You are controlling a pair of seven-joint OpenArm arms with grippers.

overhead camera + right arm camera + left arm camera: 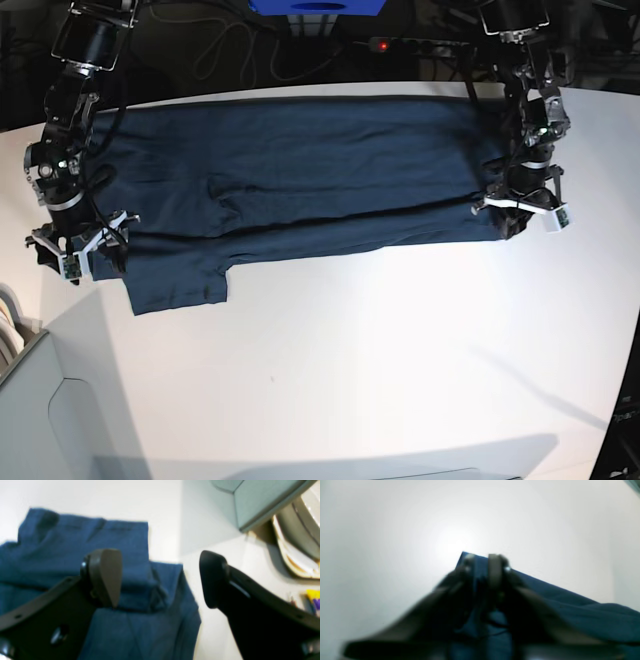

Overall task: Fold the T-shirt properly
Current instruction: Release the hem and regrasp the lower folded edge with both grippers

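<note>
left tool (483,566) badly blurred, shirt (570,610) cut off at right and bottom edges, stuff beyond table (262,555) edge unreadable

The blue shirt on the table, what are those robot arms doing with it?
Two robot arms are folding the dark blue T-shirt spread on the white table. One long side is already folded over. The left gripper is shut, above the cloth at one end. The right gripper is open above the sleeve end, holding nothing.
</note>
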